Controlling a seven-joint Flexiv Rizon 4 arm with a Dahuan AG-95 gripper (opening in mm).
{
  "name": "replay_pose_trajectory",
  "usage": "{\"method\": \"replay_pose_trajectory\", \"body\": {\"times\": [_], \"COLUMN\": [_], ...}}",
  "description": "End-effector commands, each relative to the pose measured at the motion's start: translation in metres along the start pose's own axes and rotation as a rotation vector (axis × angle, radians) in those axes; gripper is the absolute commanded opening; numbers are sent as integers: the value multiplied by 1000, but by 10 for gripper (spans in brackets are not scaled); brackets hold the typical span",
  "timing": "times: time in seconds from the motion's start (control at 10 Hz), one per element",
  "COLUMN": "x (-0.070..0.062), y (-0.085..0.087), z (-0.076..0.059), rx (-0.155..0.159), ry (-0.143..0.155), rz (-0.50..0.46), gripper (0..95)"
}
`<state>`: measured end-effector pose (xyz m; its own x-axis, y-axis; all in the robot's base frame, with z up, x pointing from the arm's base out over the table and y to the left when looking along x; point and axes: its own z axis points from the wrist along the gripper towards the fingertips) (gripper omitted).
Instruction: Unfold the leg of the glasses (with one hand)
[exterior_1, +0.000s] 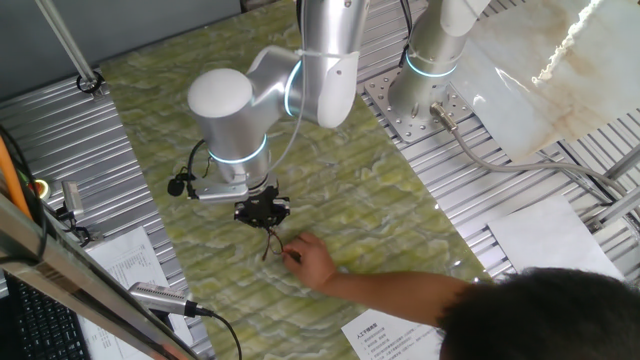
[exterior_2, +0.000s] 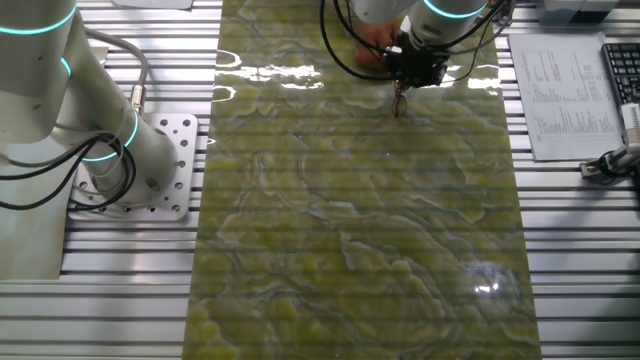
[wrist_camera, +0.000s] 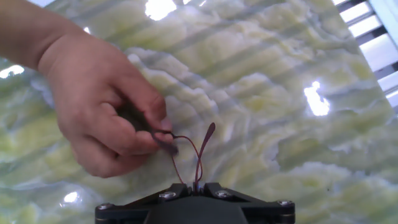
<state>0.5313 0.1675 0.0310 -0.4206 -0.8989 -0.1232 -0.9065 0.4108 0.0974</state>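
Observation:
The glasses (wrist_camera: 199, 155) are a thin reddish-brown wire frame. One leg runs up from between my fingertips to its flattened tip. The black gripper (wrist_camera: 196, 186) is shut on that leg, at the bottom of the hand view. A person's bare hand (wrist_camera: 106, 112) pinches the other end of the frame to the left, and the lenses are hidden under its fingers. In one fixed view the gripper (exterior_1: 262, 212) hangs just above the mat with the glasses (exterior_1: 272, 240) below it. In the other fixed view the gripper (exterior_2: 418, 68) holds the glasses (exterior_2: 399, 100) near the mat's far edge.
A green marbled mat (exterior_1: 380, 200) covers the table. The person's arm (exterior_1: 400, 290) reaches in from the front right. My own base (exterior_1: 430, 90) stands at the back right. Printed sheets (exterior_1: 130, 265) and a keyboard (exterior_2: 622, 70) lie beside the mat.

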Motion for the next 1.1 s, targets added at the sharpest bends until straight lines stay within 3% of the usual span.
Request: {"method": "replay_pose_trajectory", "body": {"times": [0.1, 0.4, 1.1], "x": [-1, -1, 16], "y": [0, -2, -15], "z": [-6, -12, -16], "rx": [-3, 1, -12], "ry": [27, 15, -14], "rz": [-7, -9, -28], "gripper": [0, 0, 0]}}
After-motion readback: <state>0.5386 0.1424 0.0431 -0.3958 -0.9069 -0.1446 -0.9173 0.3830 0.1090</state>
